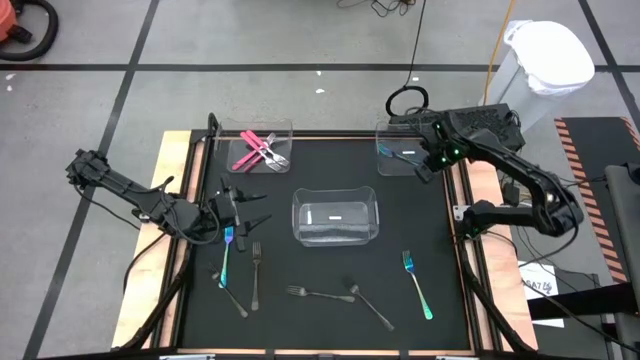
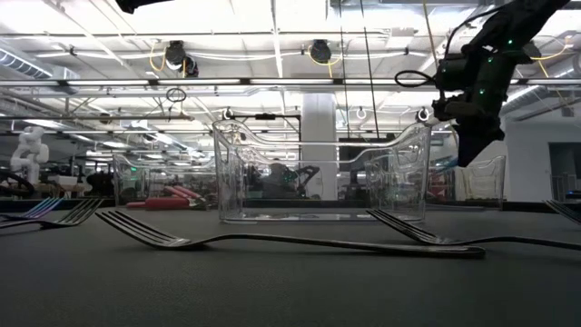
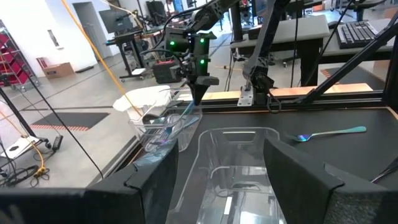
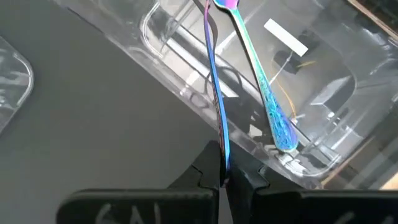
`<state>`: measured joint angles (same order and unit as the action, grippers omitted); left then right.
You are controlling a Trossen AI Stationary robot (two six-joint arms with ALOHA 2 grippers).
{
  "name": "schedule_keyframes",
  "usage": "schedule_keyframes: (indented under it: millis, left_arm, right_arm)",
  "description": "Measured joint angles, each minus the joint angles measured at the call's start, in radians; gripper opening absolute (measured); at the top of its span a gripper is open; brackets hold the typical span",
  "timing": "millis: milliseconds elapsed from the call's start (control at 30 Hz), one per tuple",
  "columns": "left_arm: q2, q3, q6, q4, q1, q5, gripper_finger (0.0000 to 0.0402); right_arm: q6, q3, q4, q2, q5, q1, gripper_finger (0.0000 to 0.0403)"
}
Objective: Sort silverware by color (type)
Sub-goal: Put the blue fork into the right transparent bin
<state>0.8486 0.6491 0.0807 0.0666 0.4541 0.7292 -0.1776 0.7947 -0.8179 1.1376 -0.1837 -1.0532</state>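
Note:
My right gripper (image 1: 428,163) hangs over the clear bin (image 1: 400,158) at the table's far right, shut on an iridescent blue piece of silverware (image 4: 214,93). An iridescent utensil (image 4: 267,106) lies in that bin. My left gripper (image 3: 236,180) hovers open at the table's left, holding nothing. Pink silverware (image 1: 260,150) lies in the far-left bin (image 1: 285,128). On the mat lie a blue fork (image 1: 227,255), a blue-teal fork (image 1: 417,285) and four grey pieces of silverware. My right gripper pinches one end (image 4: 222,155) of the blue piece between its two fingers, the flat metal seen edge-on. The fingers slant steeply down from above. The piece runs on in line with them, its other end (image 4: 208,18) down inside the bin; whether it touches the bin I cannot tell.
A clear bin (image 1: 335,240) stands in the middle of the mat, straight ahead of my left gripper. A white bag-lined basket (image 1: 545,60) stands beyond the table's far right corner. Open mat lies between the middle bin and the right edge.

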Motion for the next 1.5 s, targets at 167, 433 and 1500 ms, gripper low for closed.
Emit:
schedule_keyframes:
  millis: [167,433,1500]
  left_arm:
    - [0.000,0.000,0.002,-0.001,0.000,0.000,0.0238]
    - [0.000,0.000,-0.006,-0.001,0.000,0.000,0.0238]
    - [0.000,0.000,-0.023,-0.005,0.000,-0.046,0.0238]
  right_arm:
    - [0.000,0.001,0.021,0.019,-0.003,0.001,0.0004]
    - [0.000,0.001,0.021,0.020,-0.001,0.001,0.0004]
    - [0.042,-0.003,-0.024,-0.101,0.094,0.002,0.0095]
